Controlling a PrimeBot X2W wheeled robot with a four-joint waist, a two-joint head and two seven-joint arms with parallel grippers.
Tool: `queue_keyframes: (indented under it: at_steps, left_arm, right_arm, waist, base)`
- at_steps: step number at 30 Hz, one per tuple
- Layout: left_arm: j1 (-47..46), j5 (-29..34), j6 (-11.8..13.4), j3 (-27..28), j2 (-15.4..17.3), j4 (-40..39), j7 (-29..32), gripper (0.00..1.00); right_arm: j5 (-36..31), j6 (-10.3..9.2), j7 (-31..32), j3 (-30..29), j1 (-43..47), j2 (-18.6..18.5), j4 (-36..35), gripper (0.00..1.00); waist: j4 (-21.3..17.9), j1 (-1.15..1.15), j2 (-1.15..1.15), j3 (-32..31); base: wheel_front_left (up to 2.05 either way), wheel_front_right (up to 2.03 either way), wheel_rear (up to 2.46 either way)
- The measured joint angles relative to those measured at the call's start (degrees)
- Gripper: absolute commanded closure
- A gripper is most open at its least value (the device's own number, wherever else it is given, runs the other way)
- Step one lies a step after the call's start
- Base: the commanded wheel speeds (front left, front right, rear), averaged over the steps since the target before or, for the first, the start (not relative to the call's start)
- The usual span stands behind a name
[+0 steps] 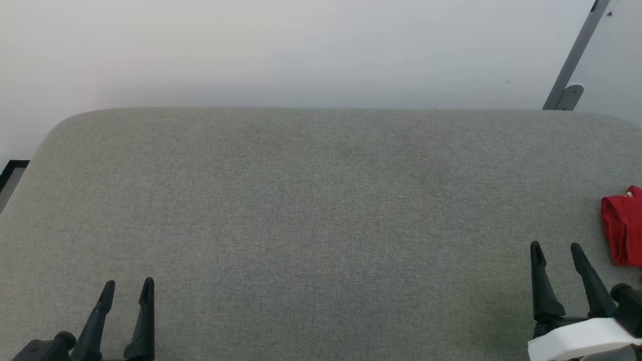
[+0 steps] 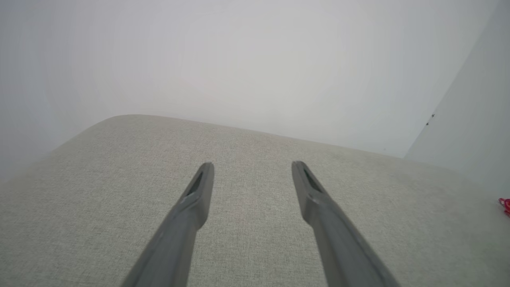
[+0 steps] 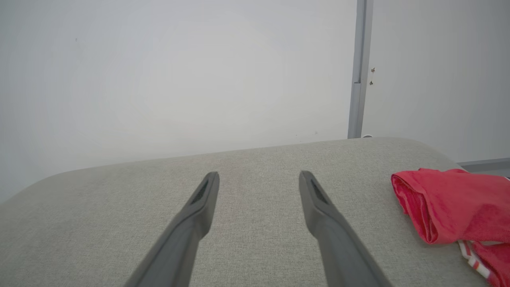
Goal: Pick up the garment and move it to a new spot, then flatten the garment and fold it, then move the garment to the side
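My left gripper and right gripper gape empty; I'd pinch the limp red fabric garment by its rolled edge.

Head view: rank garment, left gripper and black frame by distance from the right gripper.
1. Garment: just right of the right gripper.
2. Left gripper: far across, lower left.
3. Black frame: beyond that, at the left edge.

Surface: grey fabric-covered desk, rounded corners | Behind: plain white wall | Far right: slanting grey metal bar
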Motion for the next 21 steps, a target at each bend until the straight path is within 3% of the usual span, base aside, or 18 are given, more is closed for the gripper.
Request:
queue_keyframes:
  at_steps: [3,4,10,21]
  left_arm:
    - [0.00,0.04,0.00,0.19,-0.02,-0.07,0.00,0.00]
    - [0.00,0.09,0.00,0.26,-0.02,-0.18,0.00,1.00]
    - [0.54,-0.35,-0.01,-0.65,-2.12,2.67,0.36,1.00]
    - [-0.94,-9.78,-0.01,0.00,-3.47,4.14,3.09,1.00]
  right_arm:
    - [-0.01,0.00,-0.01,0.13,-0.01,0.08,-0.18,0.00]
    - [-0.01,0.00,-0.02,0.15,-0.02,0.09,-0.24,1.00]
    - [0.59,0.01,0.22,0.16,0.87,0.53,2.98,1.00]
    - [11.54,0.01,2.08,0.19,-0.22,0.58,4.63,1.00]
  waist:
    - [0.00,0.00,0.00,0.19]
    - [0.00,0.00,0.00,0.29]
    - [-0.04,0.00,0.00,0.33]
    - [-0.49,0.00,0.00,0.33]
  base:
    - [0.00,0.00,0.00]
    - [0.00,0.00,0.00]
    - [0.00,0.00,0.00]
    - [0.00,0.00,0.00]
